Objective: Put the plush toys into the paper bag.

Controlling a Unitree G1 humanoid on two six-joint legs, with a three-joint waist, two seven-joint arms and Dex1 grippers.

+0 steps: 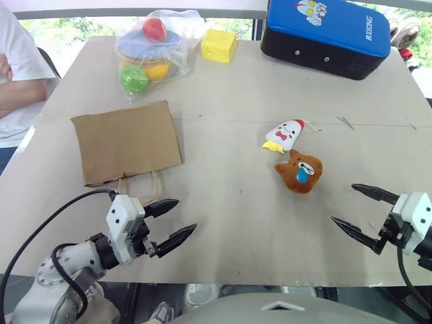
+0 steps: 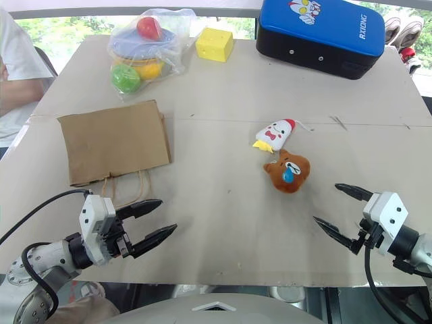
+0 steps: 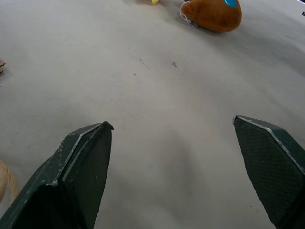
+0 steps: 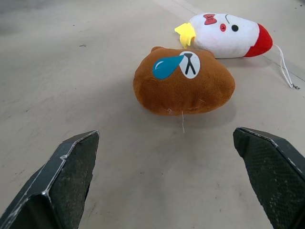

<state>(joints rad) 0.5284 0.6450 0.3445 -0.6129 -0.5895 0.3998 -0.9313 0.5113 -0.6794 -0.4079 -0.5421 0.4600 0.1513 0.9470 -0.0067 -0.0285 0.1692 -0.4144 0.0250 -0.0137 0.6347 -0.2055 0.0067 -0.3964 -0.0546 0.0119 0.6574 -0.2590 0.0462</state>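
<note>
Hovering wide open and empty: left gripper [image 1: 169, 221] beside flat paper bag [image 1: 127, 141], right gripper [image 1: 354, 209] facing bear [image 1: 300, 171] touching chicken [image 1: 285, 135] mid-table, apparently readying a grasp.

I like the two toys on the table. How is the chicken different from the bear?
The white chicken is long, with a red comb and yellow bottom end; the brown bear is round with a blue teardrop. The chicken lies farther from the grippers, the bear nearer. Both are small plush toys lying close together, outside the paper bag.
</note>
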